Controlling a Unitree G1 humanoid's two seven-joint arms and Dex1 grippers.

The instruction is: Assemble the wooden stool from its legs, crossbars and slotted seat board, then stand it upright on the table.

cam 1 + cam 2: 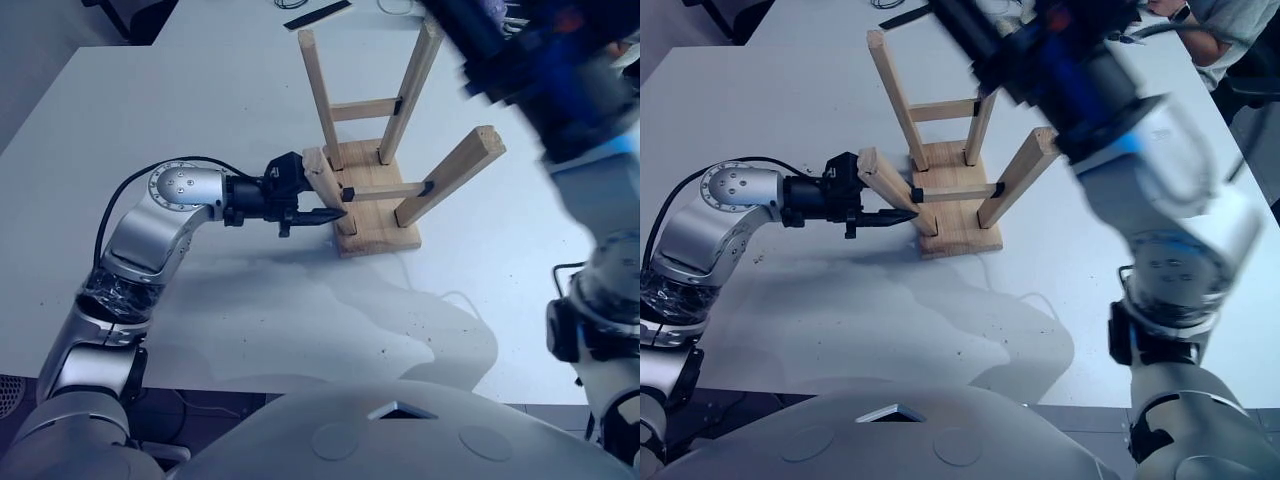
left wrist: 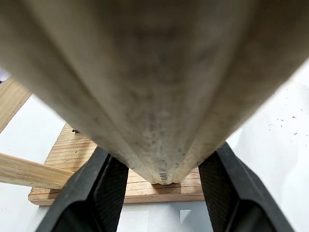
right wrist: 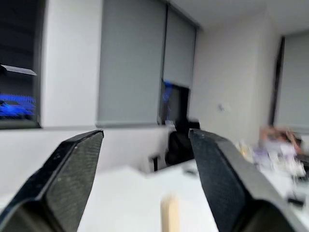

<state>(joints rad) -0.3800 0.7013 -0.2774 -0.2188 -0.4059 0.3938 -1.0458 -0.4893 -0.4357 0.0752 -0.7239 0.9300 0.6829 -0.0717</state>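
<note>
A white table (image 1: 200,120) fills the head view, with a flat black strip (image 1: 317,14) lying at its far edge, toward 12 o'clock. The stool stands upside down a little toward 1 o'clock from the table's middle. Its slotted seat board (image 1: 378,230) lies flat on the tabletop, with its long axis running roughly from 11 to 5 o'clock.

All four legs rise from the board with their free ends up. In the head view the far-left leg (image 1: 320,95) tips toward 11 o'clock and the far-right leg (image 1: 410,90) toward 1 o'clock. The near-right leg (image 1: 450,175) splays out toward 2 o'clock. One crossbar (image 1: 365,108) joins the two far legs about halfway up. A second crossbar (image 1: 385,191) runs from 9 to 3 o'clock between the two near legs.

The left gripper (image 1: 328,205) comes in level from the stool's 9 o'clock side and is clamped on the near-left leg (image 1: 322,175). In the left wrist view that leg sits tight between the two black fingers (image 2: 96,193), with the seat board beyond it.

The right arm is raised above the stool's 1 o'clock side and shows blurred in the head views. The right gripper (image 3: 145,140) has its fingers spread wide with nothing between them, facing the room's far wall. A pale wooden end (image 3: 169,215) shows beyond the gap.
</note>
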